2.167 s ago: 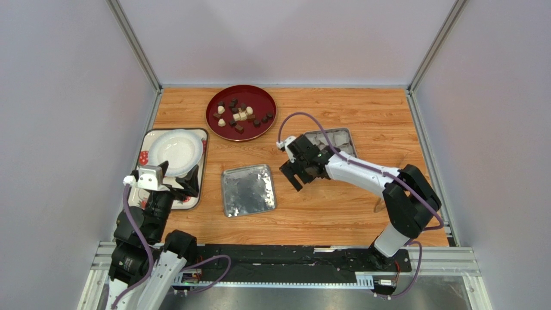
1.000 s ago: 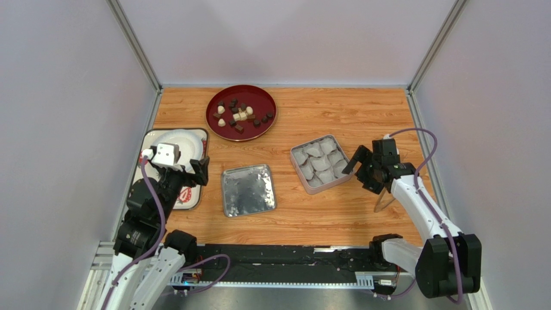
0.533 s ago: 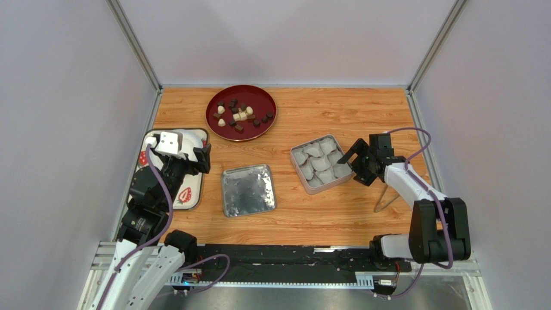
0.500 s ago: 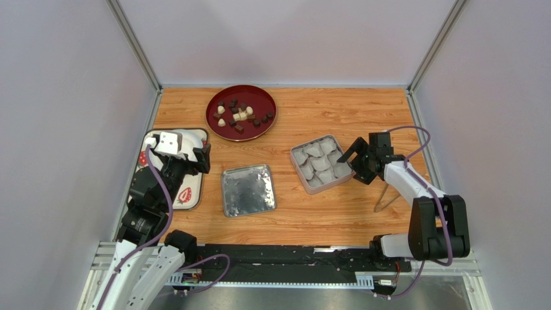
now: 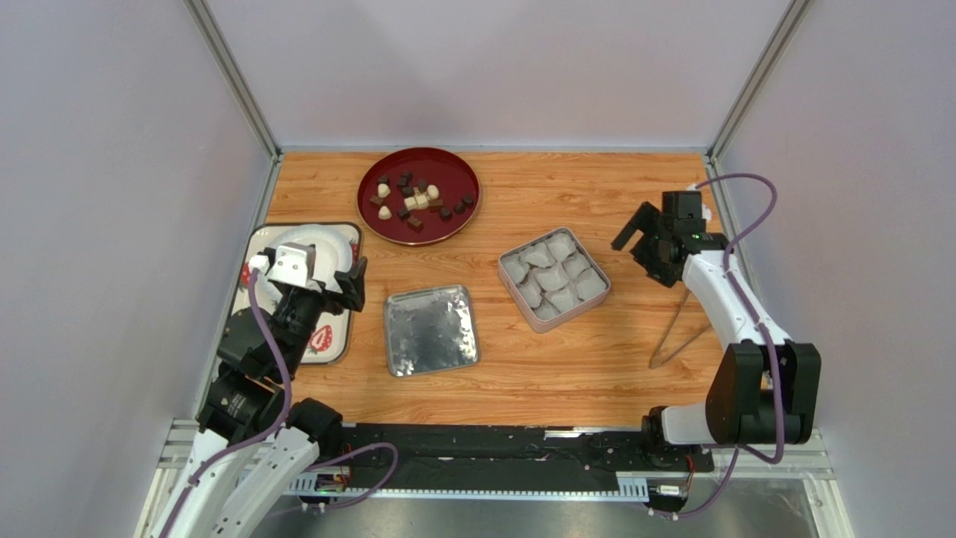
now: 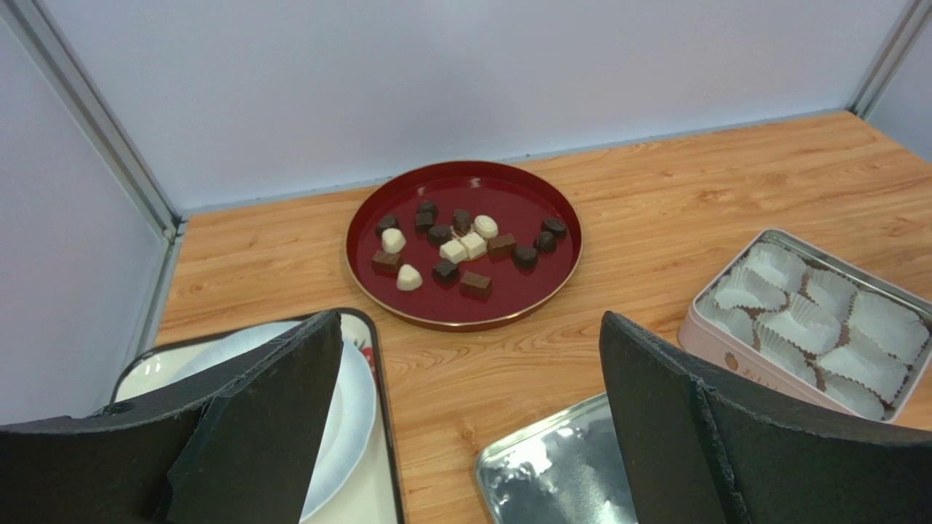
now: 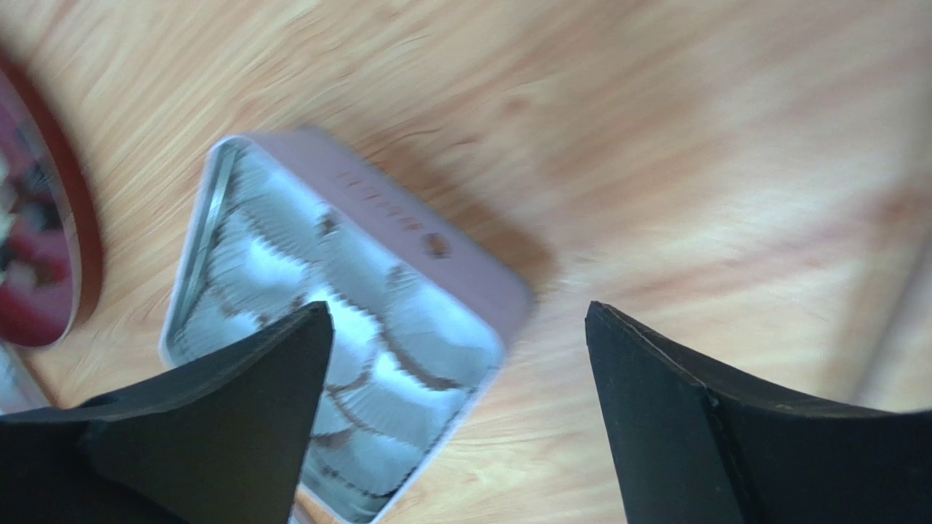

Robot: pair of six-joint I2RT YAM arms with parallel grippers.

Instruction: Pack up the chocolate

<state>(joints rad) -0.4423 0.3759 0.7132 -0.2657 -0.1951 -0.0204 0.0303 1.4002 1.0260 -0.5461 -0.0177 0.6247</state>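
Note:
The chocolate (image 5: 416, 200), several dark brown and cream-white pieces, lies on a round red plate (image 5: 382, 220) at the back; it also shows in the left wrist view (image 6: 459, 245). The open pink tin (image 5: 554, 279), lined with empty white paper cups, sits right of centre and also shows in the left wrist view (image 6: 812, 323) and the right wrist view (image 7: 339, 317). My right gripper (image 5: 636, 253) is open and empty, to the right of the tin and apart from it. My left gripper (image 5: 343, 289) is open and empty over the left tray's right edge.
The tin's silver lid (image 5: 431, 328) lies flat at centre. A white plate (image 5: 316, 249) sits on a patterned tray (image 5: 332, 343) at the left. Metal tongs (image 5: 680, 332) lie near the right edge. Grey walls enclose the table.
My right gripper has drawn back from the tin toward the far right. The tin has shifted slightly left. My left gripper has moved a little farther from me.

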